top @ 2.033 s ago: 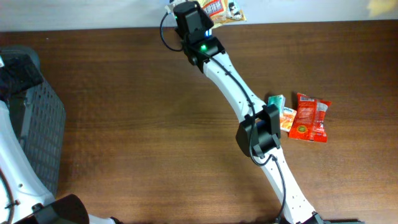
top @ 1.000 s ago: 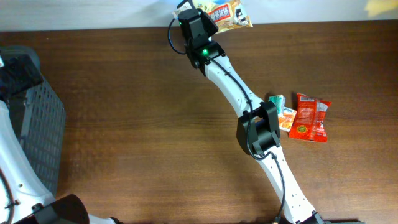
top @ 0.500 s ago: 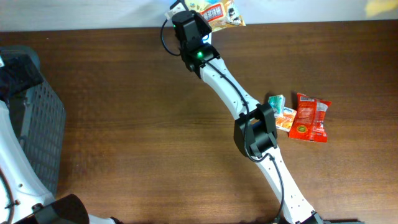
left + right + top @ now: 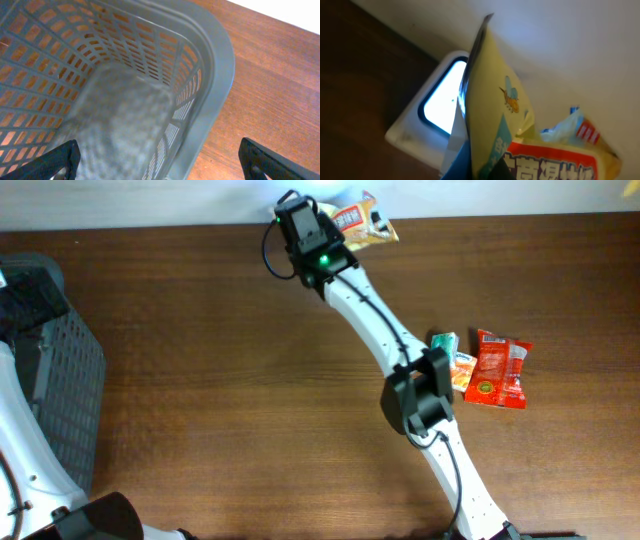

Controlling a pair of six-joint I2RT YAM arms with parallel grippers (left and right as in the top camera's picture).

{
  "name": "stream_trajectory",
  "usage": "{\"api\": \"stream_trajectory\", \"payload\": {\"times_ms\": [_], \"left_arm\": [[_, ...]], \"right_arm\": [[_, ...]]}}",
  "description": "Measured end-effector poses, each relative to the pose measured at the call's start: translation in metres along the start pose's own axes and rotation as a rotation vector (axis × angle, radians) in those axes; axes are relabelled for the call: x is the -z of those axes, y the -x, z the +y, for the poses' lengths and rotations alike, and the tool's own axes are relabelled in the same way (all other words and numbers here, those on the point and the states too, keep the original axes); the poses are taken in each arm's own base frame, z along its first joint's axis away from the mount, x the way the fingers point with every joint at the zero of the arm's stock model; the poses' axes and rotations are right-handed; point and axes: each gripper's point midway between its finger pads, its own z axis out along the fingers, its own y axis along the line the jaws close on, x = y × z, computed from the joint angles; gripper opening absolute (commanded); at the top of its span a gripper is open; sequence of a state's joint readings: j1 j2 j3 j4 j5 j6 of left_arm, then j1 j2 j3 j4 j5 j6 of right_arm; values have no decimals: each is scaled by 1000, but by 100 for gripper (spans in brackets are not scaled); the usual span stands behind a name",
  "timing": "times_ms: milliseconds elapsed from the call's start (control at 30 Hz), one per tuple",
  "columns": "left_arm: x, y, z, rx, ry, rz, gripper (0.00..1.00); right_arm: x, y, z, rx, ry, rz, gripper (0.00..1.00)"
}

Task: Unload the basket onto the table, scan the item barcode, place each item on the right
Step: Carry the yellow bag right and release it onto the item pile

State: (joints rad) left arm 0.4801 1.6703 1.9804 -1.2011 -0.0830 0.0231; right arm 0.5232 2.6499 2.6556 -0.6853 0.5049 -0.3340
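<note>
At the table's far edge, my right gripper (image 4: 328,220) is shut on a yellow snack packet (image 4: 362,222) with a red band and print. In the right wrist view the packet (image 4: 495,115) shows edge-on above my fingertips. Just behind it sits a white scanner (image 4: 412,131) whose window is lit. In the overhead view my arm covers the scanner. My left gripper (image 4: 157,152) hangs open over a grey basket (image 4: 215,75), with nothing between its fingertips (image 4: 62,157).
A red snack packet (image 4: 500,370) and a small orange and green packet (image 4: 452,358) lie on the brown table at the right. The grey basket (image 4: 70,380) stands at the left edge. My right arm (image 4: 400,370) stretches diagonally across the middle.
The right wrist has moved slightly down and toward the near side at the far edge, and the packet it holds has turned a little. The left arm has not moved.
</note>
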Motion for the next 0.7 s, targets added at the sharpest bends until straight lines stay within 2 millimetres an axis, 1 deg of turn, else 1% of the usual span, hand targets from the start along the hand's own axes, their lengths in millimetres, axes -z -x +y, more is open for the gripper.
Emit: {"api": "stream_trajectory", "payload": {"times_ms": [100,167,200,233,267,300,333,367,400,433,500,533,600,667,700], "left_arm": [[0,0,0,0,0,0,99],[0,0,0,0,0,0,99],[0,0,0,0,0,0,99],[0,0,0,0,0,0,99],[0,0,0,0,0,0,99],[0,0,0,0,0,0,99],[0,0,0,0,0,0,99],[0,0,0,0,0,0,99],[0,0,0,0,-1,0,99],[0,0,0,0,0,0,99],[0,0,0,0,0,0,99],[0,0,0,0,0,0,99],[0,0,0,0,0,0,99],[0,0,0,0,0,0,99],[0,0,0,0,-1,0,99]], "right_arm": [[57,19,-37,-97,14,0,4],[110,31,-72,-167,14,-13,4],[139,34,-90,-200,14,-16,4],[171,32,-110,-234,13,-12,4],[194,27,-123,-263,13,0,4],[223,18,-140,-293,11,19,4],[245,5,-152,-327,13,48,4],[266,-13,-170,-376,0,90,4],[277,-31,-183,-422,-17,139,4],[281,-51,-198,-470,-42,195,4],[276,-89,-218,-533,-80,317,4],[265,-114,-228,-577,-92,401,4],[238,-144,-238,-651,-85,498,4],[210,-175,-239,-698,-69,605,4],[199,-187,-238,-711,-63,643,4]]}}
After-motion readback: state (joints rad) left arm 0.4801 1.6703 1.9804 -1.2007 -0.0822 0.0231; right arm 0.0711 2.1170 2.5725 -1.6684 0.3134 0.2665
